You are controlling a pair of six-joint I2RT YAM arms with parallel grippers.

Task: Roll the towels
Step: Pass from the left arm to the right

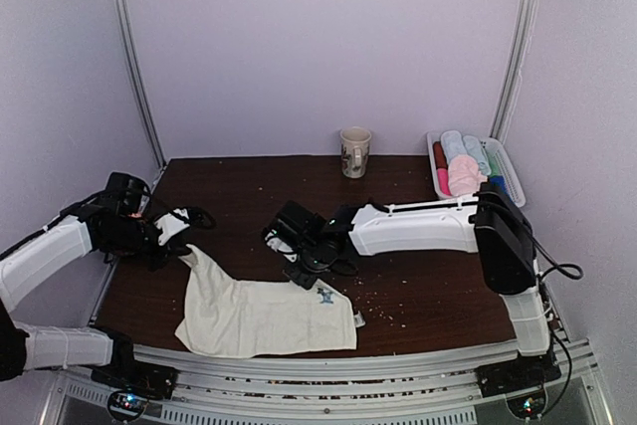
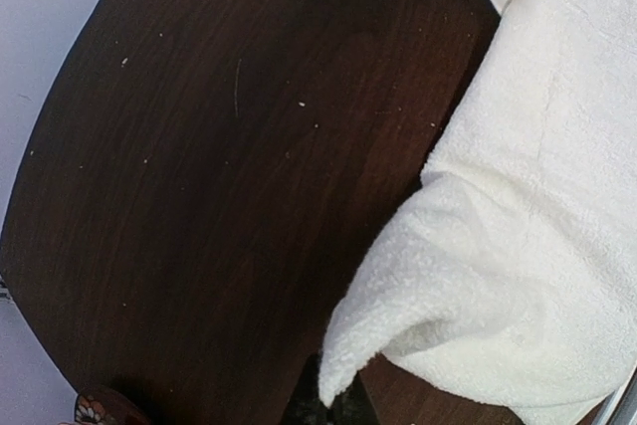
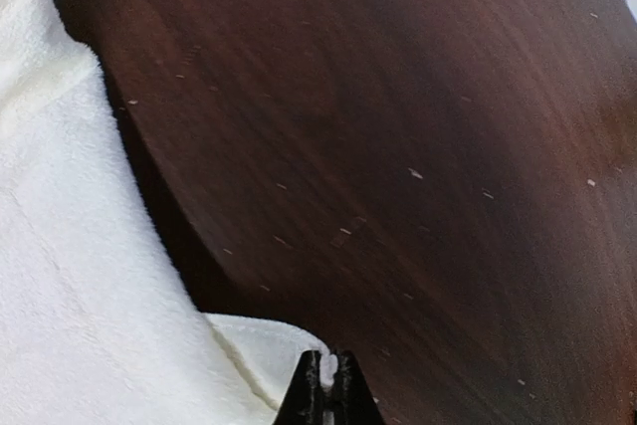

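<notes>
My left jaws were closed on the far left corner of the cream towel (image 1: 261,314), holding that corner up off the tabletop (image 1: 249,196). My right jaws were closed too, pinching a thin edge of the same towel near its blue label (image 1: 325,295). The rest of the cloth lay spread and wrinkled along the near edge. The pink towel (image 1: 463,174) sat in the tray (image 1: 505,164) at the far right corner, rolled as far as I could tell, beside other towels (image 1: 454,144). A mug (image 1: 354,151) stood by the far edge.
</notes>
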